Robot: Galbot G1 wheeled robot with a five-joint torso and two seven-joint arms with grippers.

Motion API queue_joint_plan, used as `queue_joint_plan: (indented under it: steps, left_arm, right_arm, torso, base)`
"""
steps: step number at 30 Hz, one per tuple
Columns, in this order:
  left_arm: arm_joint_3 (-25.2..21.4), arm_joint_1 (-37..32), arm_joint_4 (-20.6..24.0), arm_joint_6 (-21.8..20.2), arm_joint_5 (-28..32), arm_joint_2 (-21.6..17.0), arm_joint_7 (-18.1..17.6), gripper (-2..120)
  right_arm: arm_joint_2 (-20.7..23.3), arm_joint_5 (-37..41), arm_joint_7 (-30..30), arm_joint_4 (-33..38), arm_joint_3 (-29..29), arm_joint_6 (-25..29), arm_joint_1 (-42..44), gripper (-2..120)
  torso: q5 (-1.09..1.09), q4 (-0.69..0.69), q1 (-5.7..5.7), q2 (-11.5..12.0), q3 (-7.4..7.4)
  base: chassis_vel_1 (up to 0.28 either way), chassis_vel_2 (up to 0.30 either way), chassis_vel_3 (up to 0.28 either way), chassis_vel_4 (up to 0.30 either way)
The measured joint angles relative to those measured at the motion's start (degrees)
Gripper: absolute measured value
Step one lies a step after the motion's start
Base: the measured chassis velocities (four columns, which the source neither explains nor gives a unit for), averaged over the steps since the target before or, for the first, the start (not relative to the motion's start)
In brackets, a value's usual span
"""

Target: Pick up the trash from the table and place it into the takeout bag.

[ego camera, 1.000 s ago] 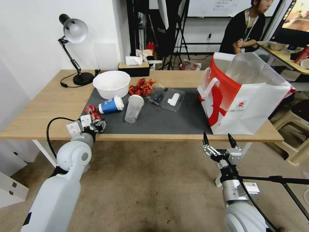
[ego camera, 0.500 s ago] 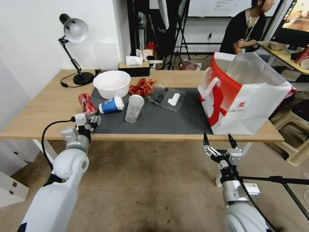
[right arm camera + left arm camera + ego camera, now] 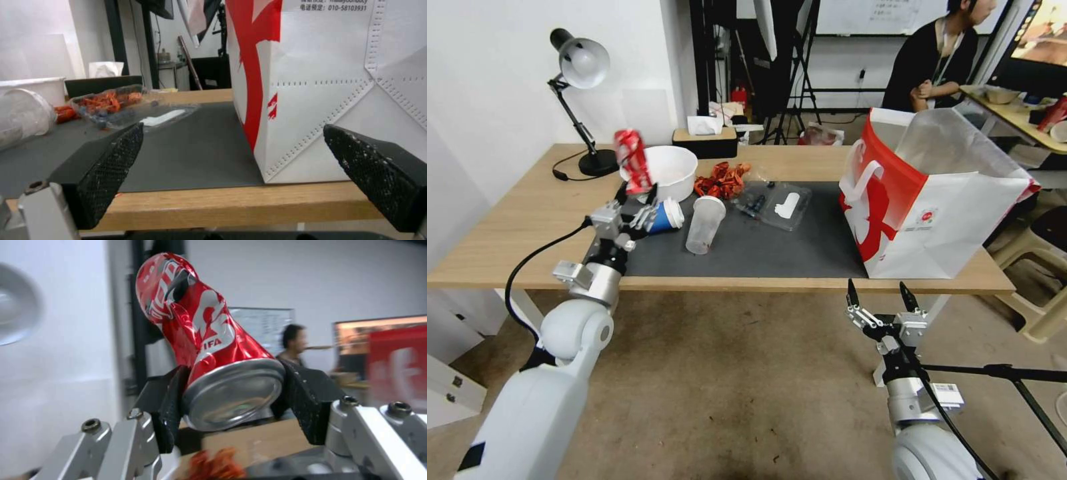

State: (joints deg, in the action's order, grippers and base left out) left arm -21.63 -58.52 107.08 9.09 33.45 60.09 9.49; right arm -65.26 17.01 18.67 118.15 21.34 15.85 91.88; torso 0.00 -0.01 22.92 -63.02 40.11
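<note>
The crushed soda can was red with white lettering and a bare silver base. At frame centre lay a dark grey mat on the light-wood worktop. The paper cup was blue with a white lid, the bowl pale cream, the plastic cup clear. At right, the takeout bag was white with a red side panel, white handles and a small red logo. The right tool had black textured pads.
</note>
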Motion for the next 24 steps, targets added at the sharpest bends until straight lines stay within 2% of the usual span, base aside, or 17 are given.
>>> queue_joint_plan:
  steps: [2, 5, 7, 10, 11, 13, 14, 18, 19, 21, 23, 24]
  left_arm:
    - [1.33, 1.46, -0.24, 0.13, 1.65, -1.15, 1.21, 50]
    - [6.59, 6.8, -1.66, 0.54, 5.86, -4.96, 5.52, 50]
    - [8.31, 8.46, -2.14, 0.55, 7.09, -5.87, 6.36, 50]
    - [16.71, 16.33, -4.21, 0.57, 12.21, -8.23, 8.61, 50]
    - [16.71, 16.33, -4.21, 0.57, 12.21, -8.23, 8.61, 50]
    - [22.8, 22.56, -6.03, 0.54, 15.21, -8.97, 9.3, 50]
    - [22.8, 22.56, -6.03, 0.54, 15.21, -8.97, 9.3, 50]
    - [31.53, 33.32, -9.78, -0.06, 19.12, -8.61, 10.44, 50]
    - [31.53, 33.32, -9.78, -0.06, 19.12, -8.61, 10.44, 50]
    - [35.72, 38.73, -11.64, -0.56, 20.5, -7.35, 10.47, 50]
    - [36.93, 40.22, -12.15, -0.6, 20.79, -6.84, 10.45, 50]
    - [40.26, 43.76, -13.37, -0.75, 21.4, -5.38, 10.43, 50]
  right_arm:
    - [0.07, 0.02, 0.0, -0.08, 0.02, 0.01, -0.1, 100]
    - [0.12, 0.09, 0.01, -0.3, 0.13, 0.03, -0.4, 100]
    - [0.12, 0.11, 0.01, -0.35, 0.2, 0.04, -0.45, 100]
    - [0.14, 0.16, 0.01, -0.52, 0.51, 0.11, -0.54, 100]
    - [0.14, 0.16, 0.01, -0.52, 0.51, 0.11, -0.54, 100]
    - [0.12, 0.2, 0.01, -0.74, 0.93, 0.2, -0.65, 100]
    - [0.12, 0.2, 0.01, -0.74, 0.93, 0.2, -0.65, 100]
    - [-0.06, 0.21, -0.02, -0.9, 1.41, 0.24, -1.15, 100]
    - [-0.06, 0.21, -0.02, -0.9, 1.41, 0.24, -1.15, 100]
    - [-0.25, 0.18, -0.04, -0.99, 1.48, 0.24, -1.26, 100]
    - [-0.32, 0.15, -0.03, -1.03, 1.49, 0.24, -1.29, 100]
    - [-0.5, 0.06, -0.05, -1.14, 1.53, 0.24, -1.34, 100]
  torso:
    - [0.0, 0.0, 0.0, 0.0, 0.0]
    - [0.0, 0.02, 0.0, 0.0, 0.0]
    - [0.0, 0.01, 0.0, 0.0, 0.0]
    - [0.0, 0.02, 0.01, 0.0, 0.0]
    - [0.0, 0.02, 0.01, 0.0, 0.0]
    - [0.01, -0.01, 0.01, 0.0, 0.0]
    - [0.01, -0.01, 0.01, 0.0, 0.0]
    - [0.02, 0.01, 0.01, 0.0, 0.0]
    - [0.02, 0.01, 0.01, 0.0, 0.0]
    - [-0.01, 0.03, 0.01, 0.0, 0.0]
    - [0.01, 0.02, 0.01, 0.0, 0.0]
    - [0.04, 0.01, 0.01, 0.0, 0.0]
  base:
    - [0.0, 0.0, 0.0, 0.0]
    - [0.0, 0.0, 0.0, 0.0]
    - [0.0, 0.0, 0.0, 0.0]
    - [0.0, 0.0, 0.0, 0.0]
    - [0.0, 0.0, 0.0, 0.0]
    - [0.0, 0.0, 0.0, 0.0]
    - [0.0, 0.0, 0.0, 0.0]
    - [0.0, 0.0, 0.0, 0.0]
    - [0.0, 0.0, 0.0, 0.0]
    - [0.0, 0.0, 0.0, 0.0]
    - [0.0, 0.0, 0.0, 0.0]
    - [0.0, 0.0, 0.0, 0.0]
